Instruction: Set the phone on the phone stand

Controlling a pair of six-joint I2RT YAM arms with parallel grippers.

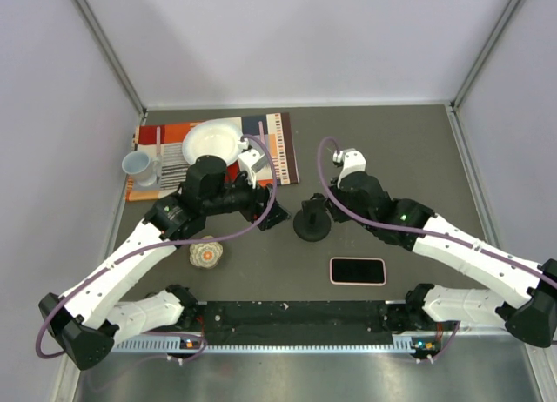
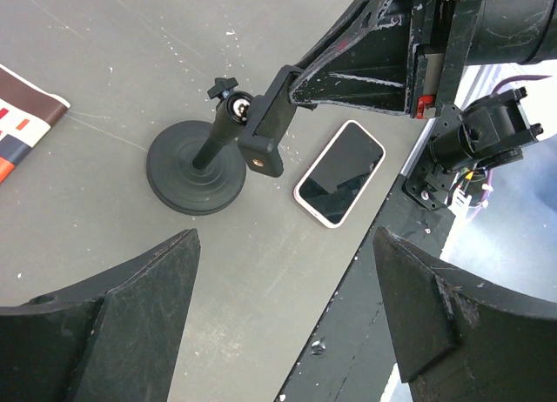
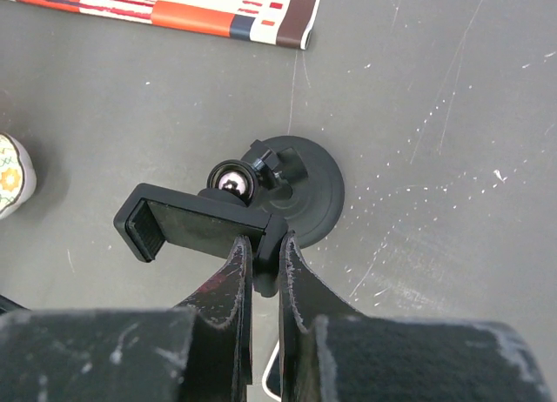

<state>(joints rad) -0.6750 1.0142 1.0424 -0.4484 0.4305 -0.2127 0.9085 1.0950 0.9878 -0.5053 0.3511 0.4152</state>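
Observation:
The phone (image 1: 358,271) lies flat, screen up, on the grey table near the front edge; it also shows in the left wrist view (image 2: 340,172). The phone stand (image 1: 312,221) stands behind and to the left of it, with round base (image 2: 196,167) and cradle (image 3: 196,224) tilted sideways. My right gripper (image 3: 264,238) is shut on one end of the cradle, and shows from above (image 1: 315,204). My left gripper (image 2: 285,237) is open and empty, above the table left of the stand (image 1: 270,217).
A striped placemat (image 1: 277,141) at the back left carries a white bowl (image 1: 213,144) and a pale cup (image 1: 139,167). A small pot-like thing with a flat patterned top (image 1: 207,253) lies front left. A black rail (image 1: 296,315) runs along the near edge.

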